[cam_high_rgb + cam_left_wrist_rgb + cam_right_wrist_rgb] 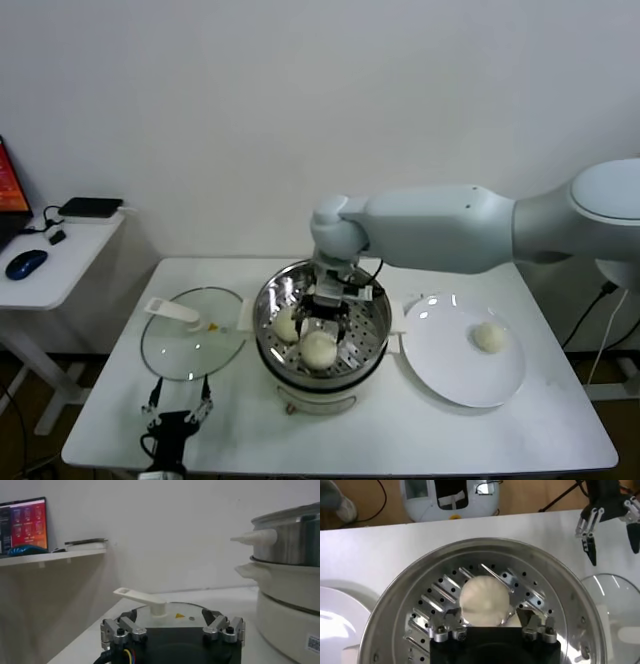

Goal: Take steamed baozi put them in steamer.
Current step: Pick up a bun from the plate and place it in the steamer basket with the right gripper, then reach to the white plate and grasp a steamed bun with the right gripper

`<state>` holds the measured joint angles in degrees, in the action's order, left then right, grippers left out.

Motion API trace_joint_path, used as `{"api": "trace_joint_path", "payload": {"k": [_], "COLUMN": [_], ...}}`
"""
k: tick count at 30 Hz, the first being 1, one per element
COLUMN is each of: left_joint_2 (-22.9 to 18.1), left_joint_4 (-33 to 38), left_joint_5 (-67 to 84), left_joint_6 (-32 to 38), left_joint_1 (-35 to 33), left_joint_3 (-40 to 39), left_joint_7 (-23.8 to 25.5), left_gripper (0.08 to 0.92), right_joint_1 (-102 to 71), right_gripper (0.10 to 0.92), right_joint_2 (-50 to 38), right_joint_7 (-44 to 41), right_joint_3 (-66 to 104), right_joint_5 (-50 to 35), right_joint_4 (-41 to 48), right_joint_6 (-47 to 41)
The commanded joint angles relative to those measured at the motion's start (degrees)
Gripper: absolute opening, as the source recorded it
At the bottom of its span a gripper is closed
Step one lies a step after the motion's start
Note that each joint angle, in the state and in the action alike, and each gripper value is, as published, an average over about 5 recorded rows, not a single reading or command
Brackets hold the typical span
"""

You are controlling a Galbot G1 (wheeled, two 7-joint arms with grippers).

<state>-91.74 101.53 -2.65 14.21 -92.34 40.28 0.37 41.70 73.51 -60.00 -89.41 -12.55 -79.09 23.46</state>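
Observation:
The steamer (pixel 372 322), a shiny steel pot with a perforated tray (pixel 545 600), stands mid-table. Two off-white steamed baozi lie on its tray, one near the front (pixel 318 350) and one to its left (pixel 287 323). My right gripper (pixel 330 303) hangs inside the pot just behind the front baozi (pixel 484 600); it is open (pixel 487 619), fingers (pixel 451 617) spread wide and off the bun. A third baozi (pixel 490 337) sits on the white plate (pixel 445 372). My left gripper (pixel 176 410) waits open at the table's front left edge, nothing between its fingers (pixel 170 622).
The glass lid (pixel 190 335) with its white handle (pixel 145 599) lies flat left of the steamer (pixel 290 550), just beyond my left gripper (pixel 607 515). A side table (pixel 55 260) with a mouse and screen stands at the far left. The wall is close behind.

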Motion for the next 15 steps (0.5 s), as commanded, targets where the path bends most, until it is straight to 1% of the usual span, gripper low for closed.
{"api": "trace_joint_path", "payload": {"k": [1, 5, 8, 12, 15], "left_joint_2": [-0.03, -0.01, 0.0, -0.06, -0.13], "left_joint_4": [0.12, 0.17, 0.06, -0.18, -0.41], "left_joint_5": [-0.04, -0.03, -0.04, -0.11, -0.31], "left_joint_6": [-0.02, -0.06, -0.07, -0.02, 0.04], "left_joint_1": [-0.1, -0.13, -0.09, 0.04, 0.22], "left_joint_3": [0.02, 0.0, -0.01, -0.31, -0.5], "left_joint_7": [-0.01, -0.02, -0.05, -0.04, 0.03], "left_gripper": [0.823, 0.823, 0.823, 0.823, 0.823], "right_joint_1": [6.17, 10.2, 13.48, 17.76, 19.83], "right_gripper": [0.808, 0.821, 0.822, 0.823, 0.823], "right_joint_2": [-3.61, -8.84, -13.18, -18.74, -22.82], "right_joint_7": [-1.86, -3.97, -4.68, -3.17, -0.43], "right_joint_3": [-4.46, -8.57, -14.45, -24.31, -30.69], "right_joint_5": [-11.61, -12.54, -15.32, -21.55, -25.64], "right_joint_4": [3.74, 6.2, 9.28, 10.78, 8.09], "right_joint_6": [2.43, 2.76, 0.38, -8.3, -15.56]}}
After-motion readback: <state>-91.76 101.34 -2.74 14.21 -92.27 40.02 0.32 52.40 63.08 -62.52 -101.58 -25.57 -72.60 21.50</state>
